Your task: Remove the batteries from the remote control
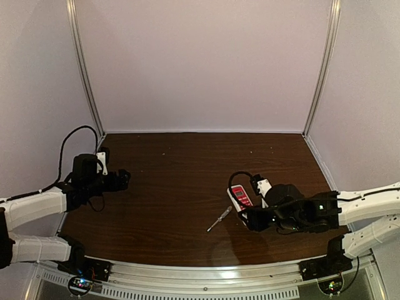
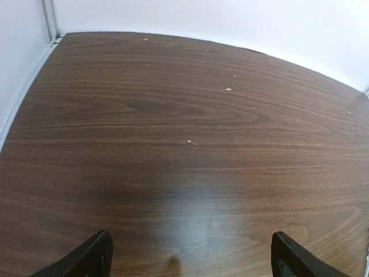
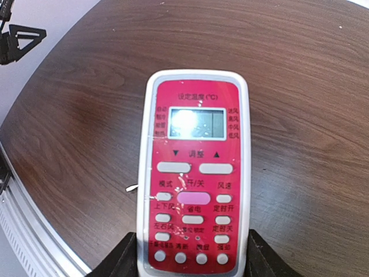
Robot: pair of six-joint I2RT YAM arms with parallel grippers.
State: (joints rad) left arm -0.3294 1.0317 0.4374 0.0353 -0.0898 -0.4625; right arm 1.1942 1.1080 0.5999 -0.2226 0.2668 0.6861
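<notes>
The remote control (image 3: 196, 173) lies face up, its red button face and small display showing; in the top view it (image 1: 240, 195) is right of the table's middle. My right gripper (image 3: 193, 262) has one black finger against each long side of the remote's near end and is shut on it; in the top view it (image 1: 249, 214) is just in front of the remote. I cannot tell whether the remote rests on the table or is slightly raised. My left gripper (image 2: 193, 257) is open and empty above bare wood, at the left edge in the top view (image 1: 122, 179). The batteries are hidden.
A slim silvery screwdriver (image 1: 219, 219) lies on the brown table (image 1: 181, 169) just left of my right gripper. White walls close off the back and sides. A metal rail (image 1: 206, 275) runs along the near edge.
</notes>
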